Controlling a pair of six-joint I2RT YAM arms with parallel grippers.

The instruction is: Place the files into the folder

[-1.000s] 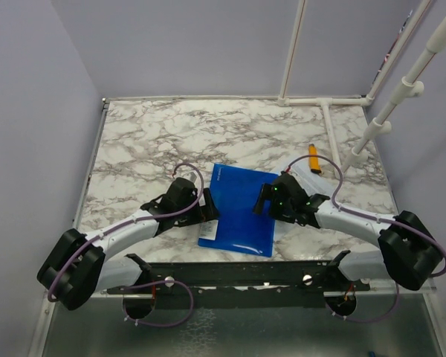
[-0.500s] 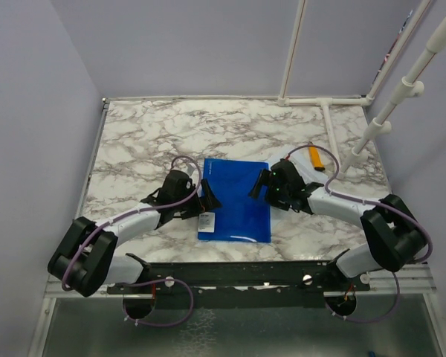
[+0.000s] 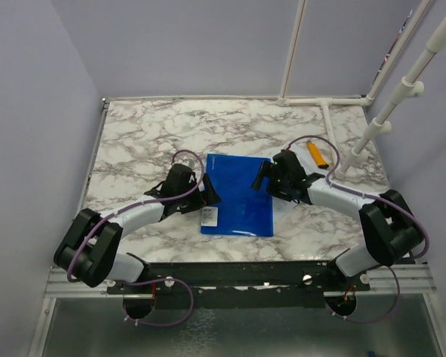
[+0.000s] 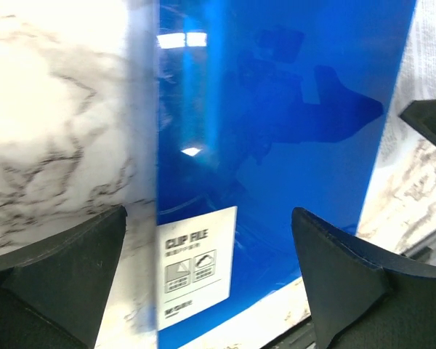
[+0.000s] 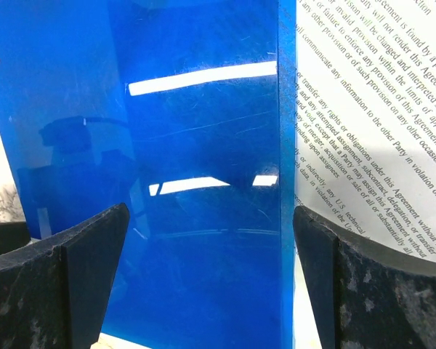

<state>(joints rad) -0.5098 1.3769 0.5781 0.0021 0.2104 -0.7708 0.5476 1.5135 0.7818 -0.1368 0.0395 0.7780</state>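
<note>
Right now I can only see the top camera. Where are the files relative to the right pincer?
Observer: In the right wrist view, a printed sheet lies right beside the folder, along its long edge.
Operator: Is that pincer open?
Observer: Yes. The right pincer is open, and that folder edge sits between its fingers.
Operator: And the left one?
Observer: The left pincer is open too. The folder's white label, which reads CLIP FILE, sits between its fingers.
</note>
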